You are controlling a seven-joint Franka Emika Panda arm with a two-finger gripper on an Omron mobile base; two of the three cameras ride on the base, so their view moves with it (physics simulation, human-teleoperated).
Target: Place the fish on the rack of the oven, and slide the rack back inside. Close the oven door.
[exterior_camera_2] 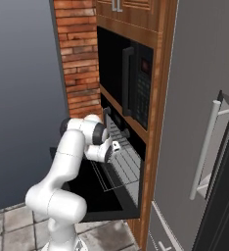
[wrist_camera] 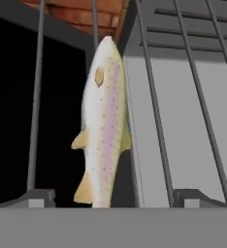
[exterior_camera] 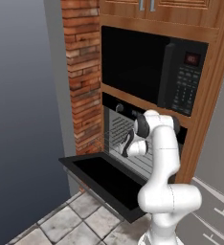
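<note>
I had the claw (wrist_camera: 113,196) inside the mouth of the oven (exterior_camera: 128,139), reaching in over the dropped oven door (exterior_camera: 106,179). In the hand view its two finger tips (wrist_camera: 38,197) stood far apart at the bottom edge, one on either side of the fish (wrist_camera: 105,126), neither touching it. I read the claw as wide open and holding nothing.

The fish lay directly ahead of the claw, between the finger tips, resting on the wires of the rack (wrist_camera: 156,121). It was pale with a pinkish speckled band along its flank and yellowish fins. Its long axis ran along the rack wires, away from the claw. Which end was the head I could not tell for certain.

The rack wires ran past the fish on both sides. Beyond the rack on one side was the black door panel, on the other the grey oven interior.

In the right base view the rack (exterior_camera_2: 121,166) stuck partly out of the oven over the open door, below and in front of the claw (exterior_camera_2: 115,146). The door lay flat, fully lowered. The black microwave (exterior_camera: 154,69) sat above the claw, its door closed.
</note>
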